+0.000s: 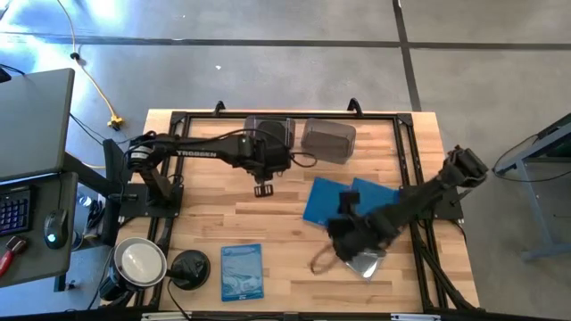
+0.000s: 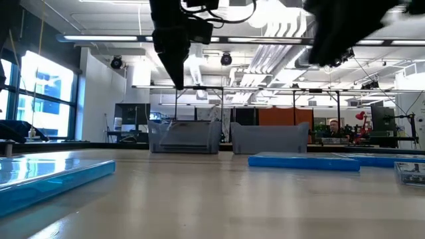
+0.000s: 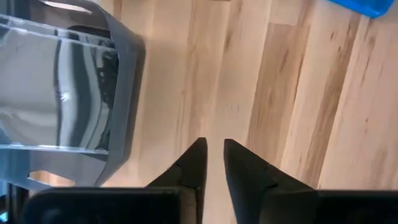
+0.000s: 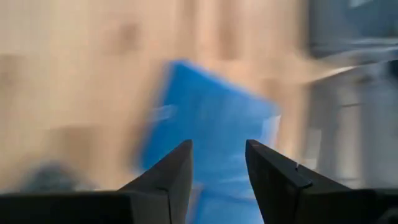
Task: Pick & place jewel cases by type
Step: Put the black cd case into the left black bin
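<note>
On the wooden bench [image 1: 214, 218], the pale printed blue jewel case [image 1: 242, 270] lies nearest the front edge. Beyond it the right gripper [image 4: 217, 163] hovers open over two flat blue plastic jewel cases [image 1: 326, 201]. Farther still, the left gripper [image 3: 212, 163], empty and nearly closed, hangs beside the smoky translucent tubs [image 1: 328, 140]

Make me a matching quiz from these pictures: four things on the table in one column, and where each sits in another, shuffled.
Things:
1. pale printed blue case
2. two dark blue cases
3. two smoky tubs
4. clear case with shiny disc

Places:
A. far edge, side by side
B. under the right arm, near edge
C. alone at the near edge, left half
D. mid-table, right half, overlapping

Pairs: 1-C, 2-D, 3-A, 4-B
</note>
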Robot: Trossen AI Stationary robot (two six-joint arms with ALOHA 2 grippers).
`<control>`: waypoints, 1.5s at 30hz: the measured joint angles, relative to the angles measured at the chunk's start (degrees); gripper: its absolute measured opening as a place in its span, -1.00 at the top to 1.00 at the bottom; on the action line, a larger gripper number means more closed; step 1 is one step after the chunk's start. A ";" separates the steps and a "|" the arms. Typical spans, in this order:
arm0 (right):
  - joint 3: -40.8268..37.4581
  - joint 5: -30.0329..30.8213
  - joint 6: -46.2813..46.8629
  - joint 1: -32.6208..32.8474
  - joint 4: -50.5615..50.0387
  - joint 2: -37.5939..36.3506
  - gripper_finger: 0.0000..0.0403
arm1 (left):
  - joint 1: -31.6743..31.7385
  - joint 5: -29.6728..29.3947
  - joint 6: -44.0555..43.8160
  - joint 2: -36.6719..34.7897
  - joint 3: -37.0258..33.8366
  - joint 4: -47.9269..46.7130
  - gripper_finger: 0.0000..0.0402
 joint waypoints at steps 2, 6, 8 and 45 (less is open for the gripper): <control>0.00 -2.93 5.64 3.44 -0.26 0.34 0.29 | -0.22 -1.19 0.06 0.00 0.00 -0.89 0.83; -0.02 -6.77 18.42 8.93 -1.41 0.44 0.30 | -0.06 -5.85 -0.73 -0.03 0.00 -4.81 0.98; -0.04 -8.04 24.52 11.15 -2.01 0.44 0.30 | -0.02 -7.18 -1.75 -0.62 -0.07 -7.46 0.98; -43.18 -8.53 1.54 2.43 83.20 5.27 0.30 | -0.08 -10.19 -8.66 -24.36 -2.82 -8.96 1.00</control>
